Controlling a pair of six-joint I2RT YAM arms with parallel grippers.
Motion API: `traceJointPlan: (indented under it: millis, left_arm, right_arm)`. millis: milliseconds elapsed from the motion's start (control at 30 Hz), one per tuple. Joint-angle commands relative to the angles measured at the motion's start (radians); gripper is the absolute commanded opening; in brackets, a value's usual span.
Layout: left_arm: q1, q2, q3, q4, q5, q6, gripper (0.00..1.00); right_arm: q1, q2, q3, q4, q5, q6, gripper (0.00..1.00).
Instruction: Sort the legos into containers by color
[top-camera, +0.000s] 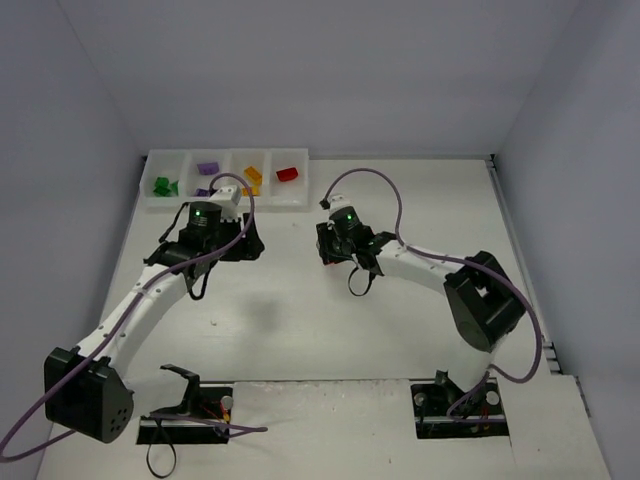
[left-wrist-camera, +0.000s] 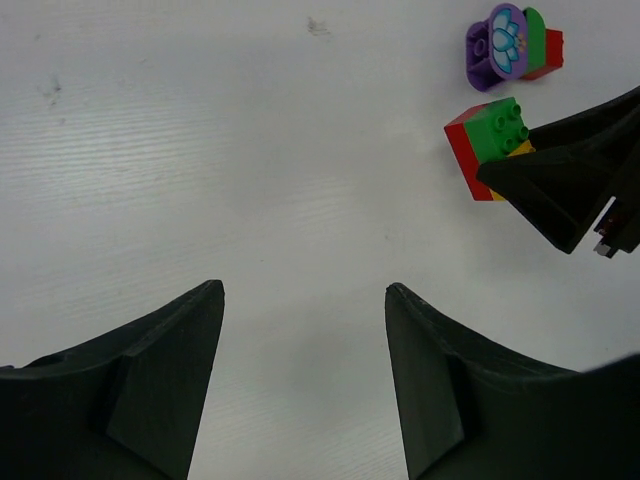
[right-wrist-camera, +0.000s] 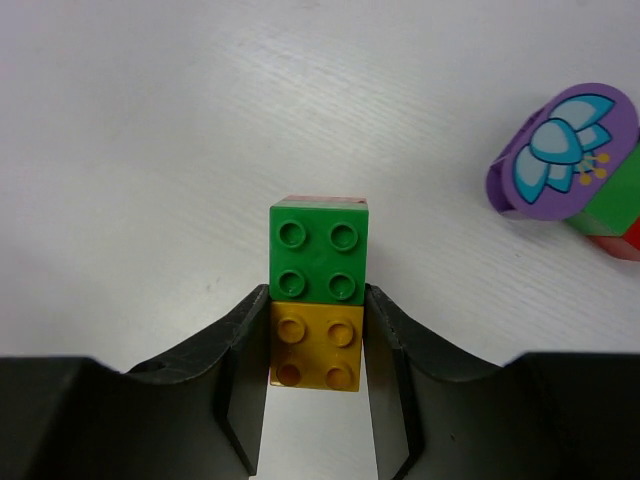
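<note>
Green, yellow and red bricks, snapped into one mixed block (right-wrist-camera: 318, 270), are held up above the white tabletop (top-camera: 300, 320) in its far half, near the right-hand end of the sorting tray (top-camera: 185, 203). The right arm (top-camera: 420, 265) has its jaws closed tight on the yellow brick (right-wrist-camera: 315, 352), one finger on each side. The green brick (right-wrist-camera: 318, 248) and the red sliver (right-wrist-camera: 320, 200) beyond it stick out free.

That grip looks chosen so the joined colours can be pulled apart before sorting.

The left arm (top-camera: 140, 310) holds its jaws about half open over bare tabletop, gripping and touching nothing. The block is well off to their right, so they are not yet placed to take its free end.

A second cluster, a purple flower piece (right-wrist-camera: 565, 150) joined to green and red bricks, waits close by, untouched.

Along the far left edge, the tray's four compartments already hold green (top-camera: 163, 185), purple (top-camera: 207, 169), orange (top-camera: 252, 178) and red (top-camera: 287, 174) bricks, one colour to each.
</note>
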Motion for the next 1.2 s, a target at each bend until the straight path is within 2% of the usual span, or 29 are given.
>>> traceJointPlan:
  millis: [0, 67, 200, 400, 633, 933, 1167]
  left_arm:
    - [-0.01, 0.016, 0.017, 0.116, 0.124, 0.093, 0.59]
    - [-0.008, 0.027, 0.02, 0.139, 0.201, 0.137, 0.6]
    - [-0.01, 0.03, 0.035, 0.185, 0.342, 0.211, 0.64]
    - [-0.019, 0.06, 0.078, 0.276, 0.59, 0.285, 0.65]
    - [-0.085, 0.108, 0.155, 0.312, 0.65, 0.377, 0.67]
    - [-0.134, 0.152, 0.196, 0.335, 0.801, 0.513, 0.69]
    - [-0.159, 0.16, 0.201, 0.316, 0.802, 0.566, 0.7]
  right_arm:
    - [-0.033, -0.151, -0.064, 0.182, -0.235, -0.172, 0.0]
    - [-0.061, -0.202, -0.116, 0.213, -0.371, -0.195, 0.0]
    - [-0.134, -0.344, -0.175, 0.261, -0.528, -0.247, 0.0]
    - [-0.231, -0.498, -0.216, 0.247, -0.816, -0.417, 0.0]
    - [-0.263, -0.532, -0.204, 0.204, -1.08, -0.453, 0.0]
    - [-0.265, -0.535, -0.193, 0.123, -1.183, -0.494, 0.0]
    - [-0.263, -0.503, -0.166, 0.054, -1.194, -0.519, 0.0]
